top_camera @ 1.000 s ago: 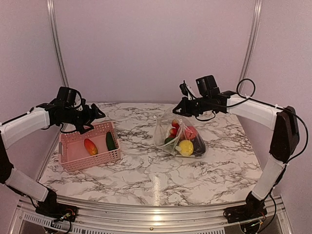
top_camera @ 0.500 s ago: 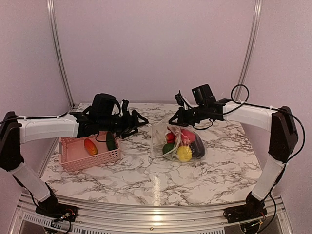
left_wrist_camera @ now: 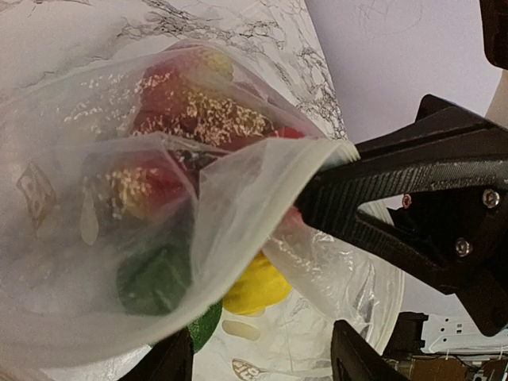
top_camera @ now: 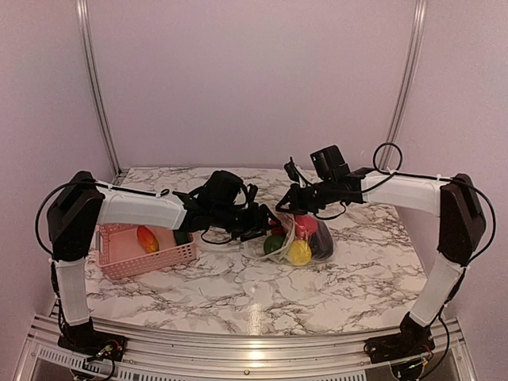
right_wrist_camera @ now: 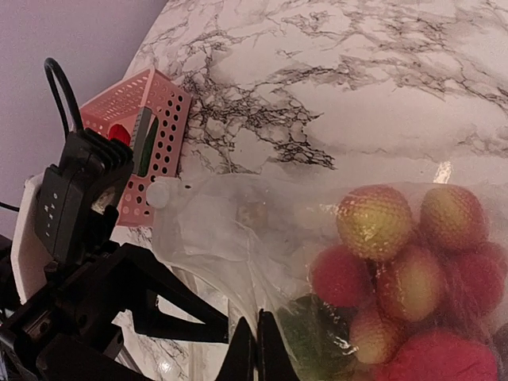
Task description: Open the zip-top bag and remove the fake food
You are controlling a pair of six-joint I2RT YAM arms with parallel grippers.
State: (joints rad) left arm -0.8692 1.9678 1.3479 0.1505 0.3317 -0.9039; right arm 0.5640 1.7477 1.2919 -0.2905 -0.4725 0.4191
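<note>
A: Status, left to right?
B: pink basket [top_camera: 151, 262] sits far left on the marble table [top_camera: 238, 294]. There's an orange-red piece [top_camera: 147, 238] and a green piece [right_wrist_camera: 145, 136] lying in it. So unloading looks part done, not finished.
A: Left arm?
B: It's stretched across past the basket. The left gripper [top_camera: 266, 228] is at the near side of the zip-top bag [top_camera: 309, 238], jaws apart, nothing between them that I can see. Its wrist view looks straight at the bag's mouth.
A: Bag itself?
B: Right of centre, bottom resting on the table, top pulled up. More fake food [top_camera: 299, 251] is inside: a red piece [left_wrist_camera: 206, 119] up top, a yellow piece [left_wrist_camera: 254, 290] lower, and a dark purple piece [top_camera: 324, 242] on the right side.
A: Mouth open?
B: Looks parted. One lip is held up, the other sags inward as a loose fold near the red piece. Can't tell how wide the gap is.
A: Right arm?
B: The right gripper [top_camera: 286, 206] has its jaws together, clamped on the bag's zip rim, holding it up from the right.
A: So which step?
B: I'd call it the reach-in for the next piece.
A: What does the next move need?
B: The left fingers must clear the sagging lip, not pinch it. Go in along the held rim, straddle the red piece, then close. The film is thin and crinkly, so grabbing plastic instead of food is the likely failure. The right side should hold the rim taut without lifting the bag off the table.
</note>
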